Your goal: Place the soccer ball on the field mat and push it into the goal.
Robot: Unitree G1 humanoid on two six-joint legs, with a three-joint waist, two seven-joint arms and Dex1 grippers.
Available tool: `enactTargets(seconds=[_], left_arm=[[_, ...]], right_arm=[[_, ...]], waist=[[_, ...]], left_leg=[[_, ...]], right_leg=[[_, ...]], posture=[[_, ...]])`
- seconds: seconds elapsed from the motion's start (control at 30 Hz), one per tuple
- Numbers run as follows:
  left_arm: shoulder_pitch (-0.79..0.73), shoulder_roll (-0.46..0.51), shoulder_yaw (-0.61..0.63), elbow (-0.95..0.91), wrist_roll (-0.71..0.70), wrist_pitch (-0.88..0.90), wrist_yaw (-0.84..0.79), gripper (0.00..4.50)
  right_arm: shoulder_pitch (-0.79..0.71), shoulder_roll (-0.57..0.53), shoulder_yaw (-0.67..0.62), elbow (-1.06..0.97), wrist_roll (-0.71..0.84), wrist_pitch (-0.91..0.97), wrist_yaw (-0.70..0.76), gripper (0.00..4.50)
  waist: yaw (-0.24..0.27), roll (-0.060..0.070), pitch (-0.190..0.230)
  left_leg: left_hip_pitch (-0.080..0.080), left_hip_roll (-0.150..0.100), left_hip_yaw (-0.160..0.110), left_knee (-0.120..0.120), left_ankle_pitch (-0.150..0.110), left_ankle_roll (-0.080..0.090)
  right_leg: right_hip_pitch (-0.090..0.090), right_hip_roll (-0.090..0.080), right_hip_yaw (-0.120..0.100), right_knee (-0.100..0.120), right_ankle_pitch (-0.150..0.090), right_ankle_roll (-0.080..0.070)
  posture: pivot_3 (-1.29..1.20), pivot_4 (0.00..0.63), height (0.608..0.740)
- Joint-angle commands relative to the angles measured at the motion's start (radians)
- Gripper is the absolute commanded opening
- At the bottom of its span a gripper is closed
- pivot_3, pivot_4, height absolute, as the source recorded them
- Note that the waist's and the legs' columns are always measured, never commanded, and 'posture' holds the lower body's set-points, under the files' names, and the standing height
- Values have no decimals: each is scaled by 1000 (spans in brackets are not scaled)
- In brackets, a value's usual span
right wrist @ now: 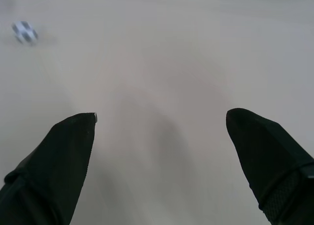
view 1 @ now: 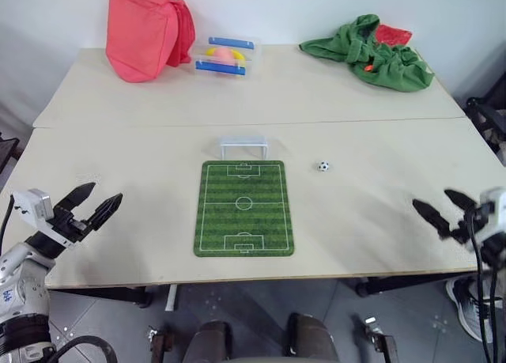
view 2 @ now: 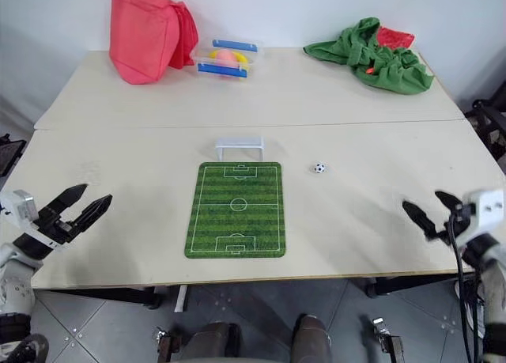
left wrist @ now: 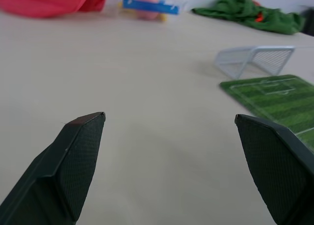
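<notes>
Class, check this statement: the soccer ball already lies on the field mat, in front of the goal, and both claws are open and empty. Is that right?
Not quite. The soccer ball lies on the bare table, off the field mat, on its right, as the left eye view shows. The rest holds: the goal stands at the mat's far end, and the left claw and right claw are open and empty.

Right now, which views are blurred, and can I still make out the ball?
Left eye view: evenly lit, sharp; soccer ball clear on the bare table, right of the field mat. Right wrist view: soft, ball a smeared blob. Left wrist view: goal readable, background hazy.
</notes>
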Motion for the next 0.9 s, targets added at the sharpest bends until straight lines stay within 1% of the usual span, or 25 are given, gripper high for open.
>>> enactTargets(seconds=[0.03,0.1,0.2,0.3,0.4,0.63,0.77,0.87,0.9], left_arm=[[-32,28,-24,-47,-2,4,-42,4500],[-50,29,-42,-49,2,4,-55,4500],[-64,29,-73,-68,6,5,-83,4500],[-68,28,-90,-85,4,9,-96,4500],[-62,26,-101,-110,4,1,-105,4500],[-5,13,-93,-187,-7,10,-89,4500],[21,7,-88,-215,-12,10,-77,4500],[33,6,-82,-230,-16,12,-63,4500],[36,7,-81,-232,-16,12,-61,4500]], right_arm=[[-146,-35,113,-61,35,148,69,4452],[-238,-21,179,-17,-4,166,78,4452],[-402,25,307,106,-101,131,94,4452],[-514,73,369,232,-154,102,108,4452],[-616,137,428,383,-211,33,133,4452],[-720,224,465,617,-295,-103,166,4452],[-738,244,483,697,-341,-155,167,4452],[-731,248,490,719,-362,-180,182,4452],[-726,247,490,721,-368,-180,180,4280]], waist=[[1,0,0],[4,0,0],[4,0,0],[6,-1,0],[3,-1,1],[-3,-1,1],[-2,-1,1],[-2,-1,1],[-2,-1,1]], left_leg=[[-1,0,1,0,0,0],[-1,1,2,-1,0,0],[-3,0,2,-1,0,0],[-5,0,4,-1,0,0],[-5,0,4,-2,0,0],[-6,0,5,-2,0,0],[-5,0,5,-2,0,0],[-5,0,5,-1,0,0],[-5,0,5,-1,0,0]], right_leg=[[-2,0,2,1,0,0],[-3,1,3,2,0,0],[-5,1,3,1,0,0],[-8,1,4,1,0,0],[-9,1,4,1,0,0],[-10,1,5,1,0,0],[-10,1,5,1,0,0],[-10,1,6,2,0,0],[-10,1,6,2,0,0]], posture=[[0,150,740],[0,150,740],[0,150,740],[0,150,740],[0,150,740],[0,150,740],[0,150,740],[0,150,740],[0,150,740]])
